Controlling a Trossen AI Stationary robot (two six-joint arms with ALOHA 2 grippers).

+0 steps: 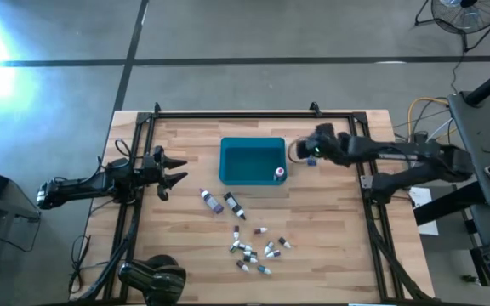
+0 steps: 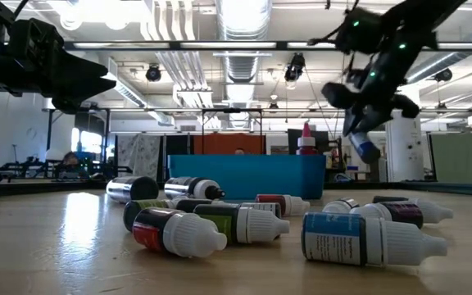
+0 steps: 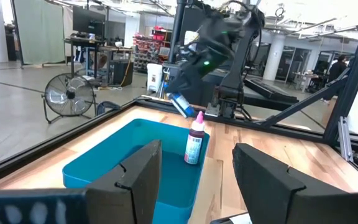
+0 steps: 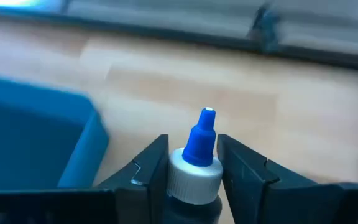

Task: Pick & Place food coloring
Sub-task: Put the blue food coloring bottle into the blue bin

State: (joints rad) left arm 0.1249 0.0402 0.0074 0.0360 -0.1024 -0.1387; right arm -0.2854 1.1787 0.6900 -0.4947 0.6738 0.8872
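Just right of the teal bin (image 1: 252, 161), my right gripper (image 1: 310, 151) hangs above the table, shut on a food coloring bottle (image 4: 197, 165) with a blue tip and white cap. A pink-capped bottle (image 1: 279, 173) stands upright on its base in the bin's near right corner. Two longer dark bottles (image 1: 211, 201) (image 1: 234, 206) and a cluster of small bottles (image 1: 253, 248) lie on their sides on the wood nearer the front edge. Left of the bin, my left gripper (image 1: 177, 170) is open, level and holds nothing. My right gripper pinches the bottle between its two fingers (image 4: 153, 167) at the white cap (image 4: 194, 177). The bottle lies across the fingers, its blue tip (image 4: 202, 134) pointing up. It comes slanting down from the table's right side. The bottle (image 2: 365, 147) is tilted and lifted clear of the table.
A black rail frame (image 1: 253, 113) runs around the wooden table. A dark round device (image 1: 153, 276) sits at the near left corner. Bare wood lies between the bin and the right rail (image 1: 366, 183). Beyond the table are a fan (image 3: 69, 96) and lab furniture.
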